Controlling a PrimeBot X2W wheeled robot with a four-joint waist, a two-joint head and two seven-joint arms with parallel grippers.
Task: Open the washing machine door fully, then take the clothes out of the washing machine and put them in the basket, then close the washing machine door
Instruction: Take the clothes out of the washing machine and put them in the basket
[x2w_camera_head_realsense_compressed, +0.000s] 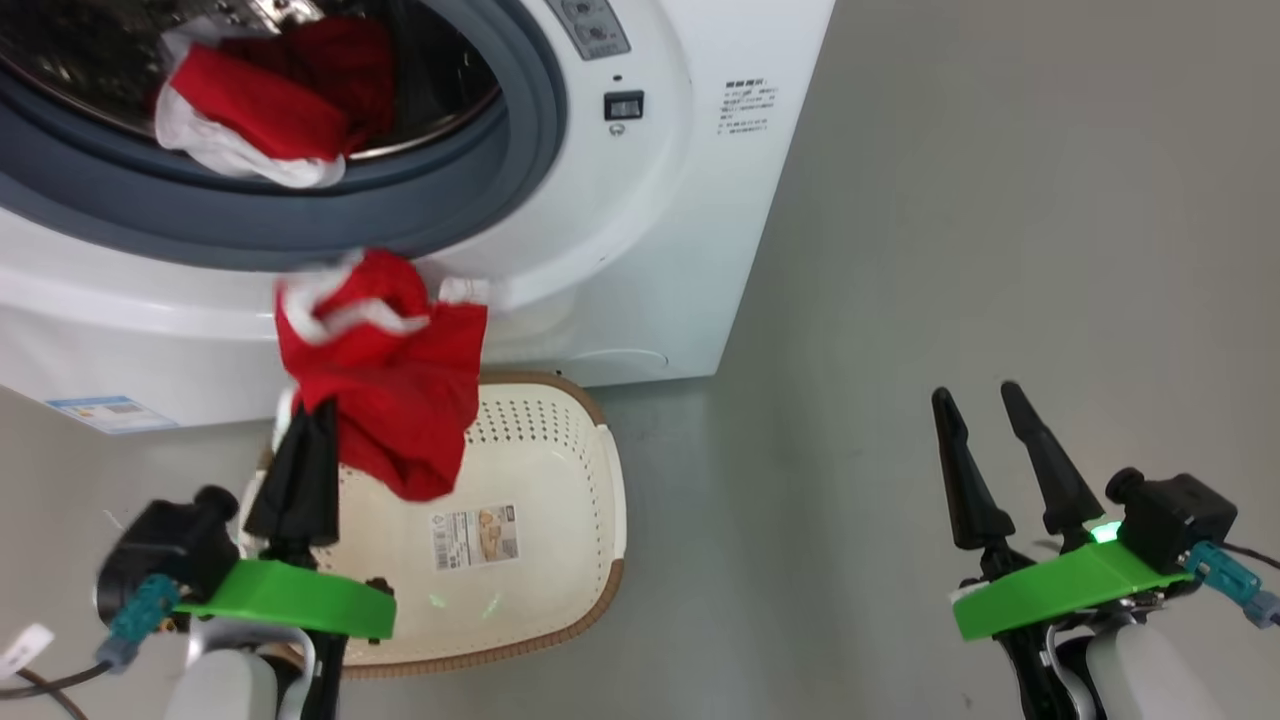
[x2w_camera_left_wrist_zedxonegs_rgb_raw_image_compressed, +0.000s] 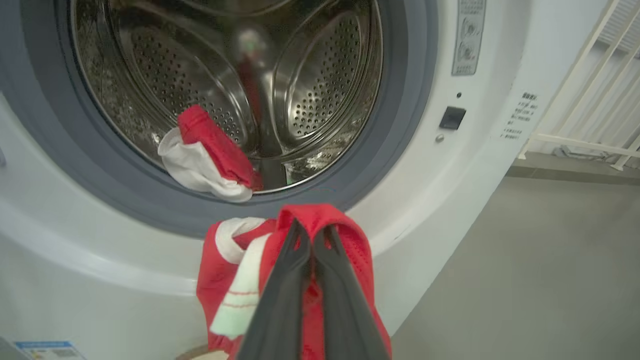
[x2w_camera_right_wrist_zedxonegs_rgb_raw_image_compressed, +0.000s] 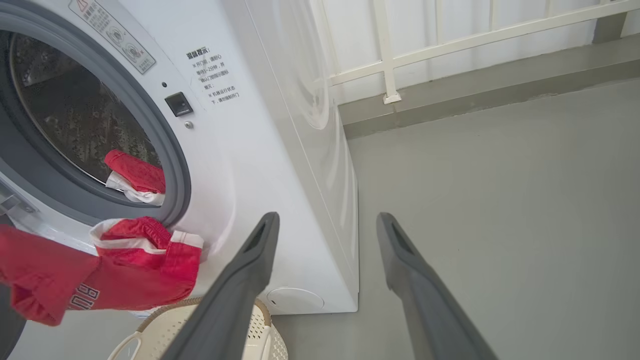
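The washing machine (x2w_camera_head_realsense_compressed: 640, 200) stands with its round opening uncovered; the washing machine door is out of view. A red-and-white piece of the clothes (x2w_camera_head_realsense_compressed: 260, 110) lies at the drum's front lip (x2w_camera_left_wrist_zedxonegs_rgb_raw_image_compressed: 215, 155). A second red garment (x2w_camera_head_realsense_compressed: 400, 390) hangs in front of the machine, above the cream basket (x2w_camera_head_realsense_compressed: 560, 440) on the floor. My left gripper (x2w_camera_head_realsense_compressed: 318, 408) is shut on this hanging garment (x2w_camera_left_wrist_zedxonegs_rgb_raw_image_compressed: 345, 235), fingers pinched together (x2w_camera_left_wrist_zedxonegs_rgb_raw_image_compressed: 312, 237). My right gripper (x2w_camera_head_realsense_compressed: 975, 392) stands open over bare floor to the right, nothing between its fingers (x2w_camera_right_wrist_zedxonegs_rgb_raw_image_compressed: 327, 220).
The grey floor (x2w_camera_head_realsense_compressed: 950, 250) stretches right of the machine. A white railing (x2w_camera_right_wrist_zedxonegs_rgb_raw_image_compressed: 390, 50) runs along the wall behind. A paper label (x2w_camera_head_realsense_compressed: 475, 537) lies on the basket's bottom. A small blue sticker (x2w_camera_head_realsense_compressed: 110, 412) sits low on the machine front.
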